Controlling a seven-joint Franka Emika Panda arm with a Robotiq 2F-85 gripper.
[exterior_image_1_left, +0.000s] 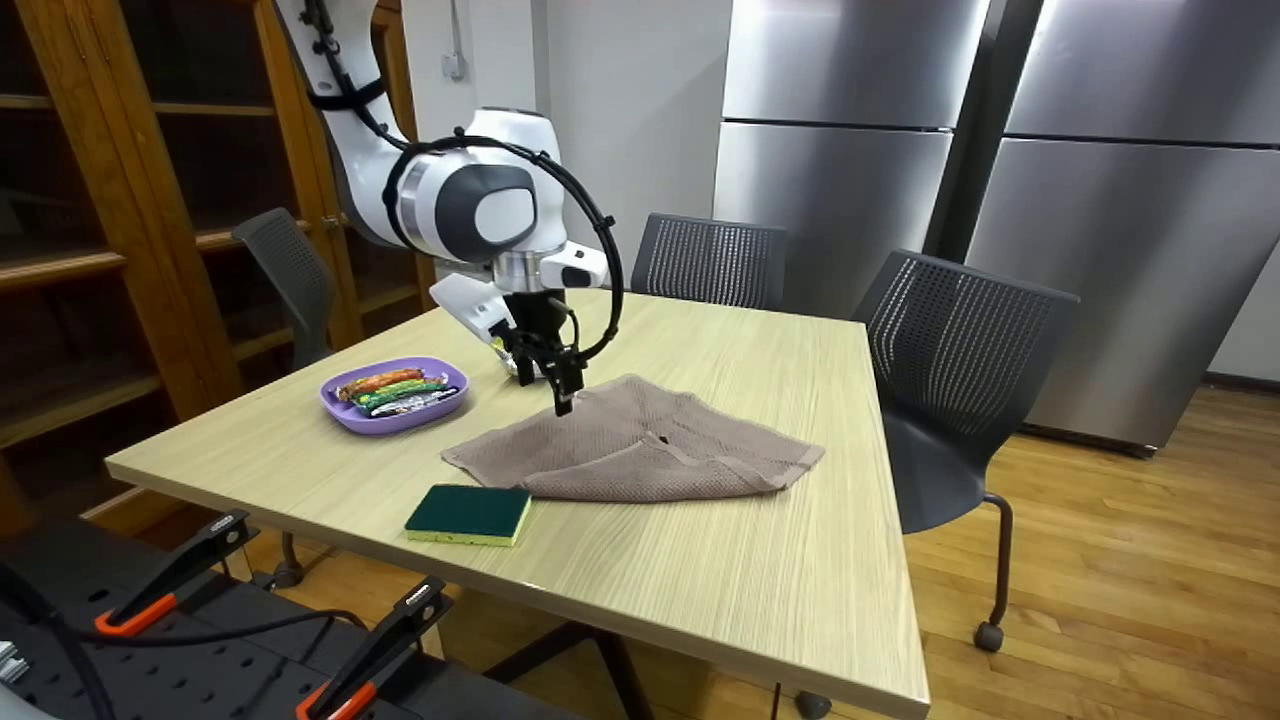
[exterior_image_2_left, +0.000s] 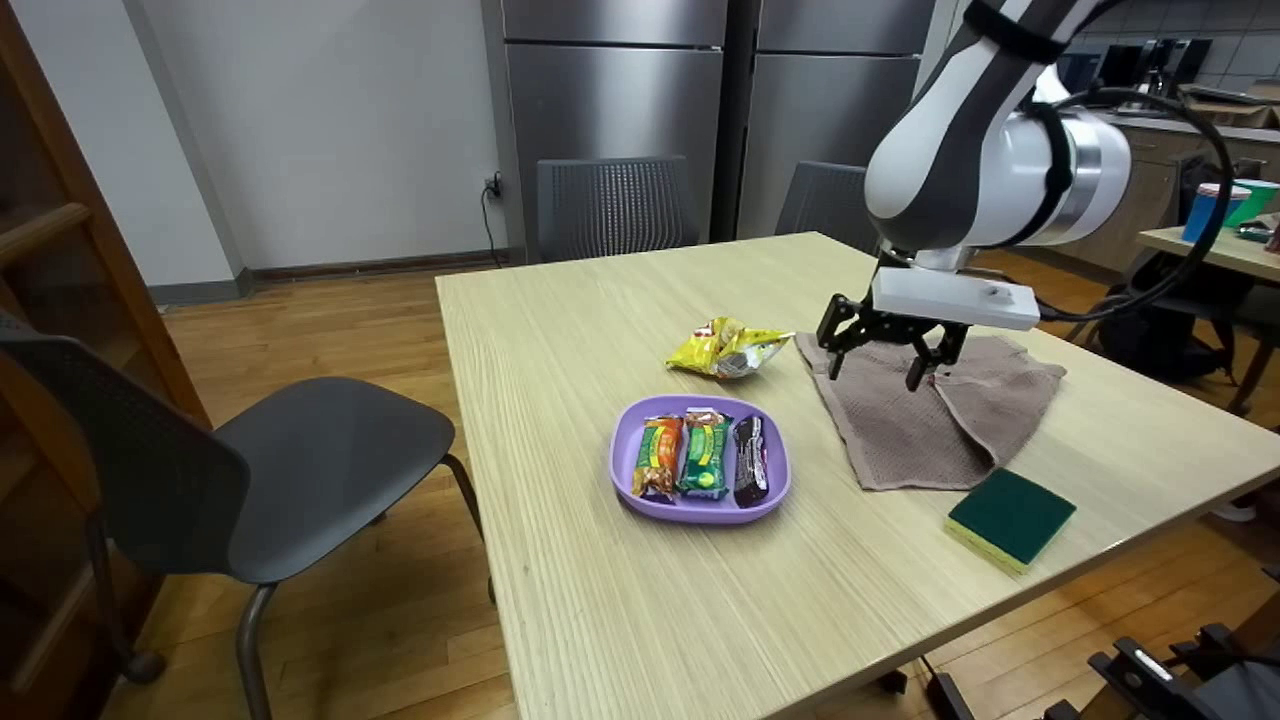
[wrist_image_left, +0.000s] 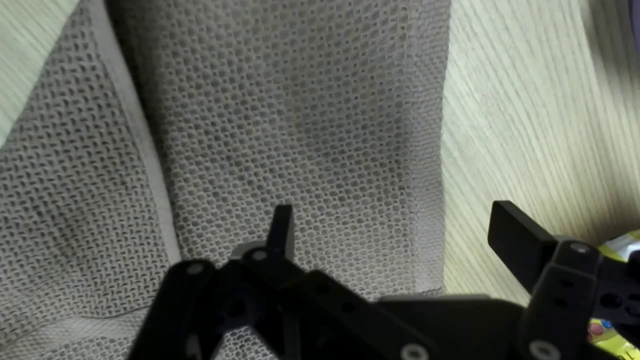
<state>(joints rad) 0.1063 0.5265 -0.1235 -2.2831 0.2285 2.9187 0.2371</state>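
Brown cloth | partly folded on table | claw over its edge, spread wide, empty

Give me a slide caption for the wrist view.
Open gripper above the edge of a brown cloth, with a yellow packet at lower right.

The wrist view's edges crop the brown cloth, yellow packet and purple plate (a mere sliver).

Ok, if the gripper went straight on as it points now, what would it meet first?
Probably the brown towel, near its edge; one finger of the open gripper may land on bare table instead. Height is unclear.
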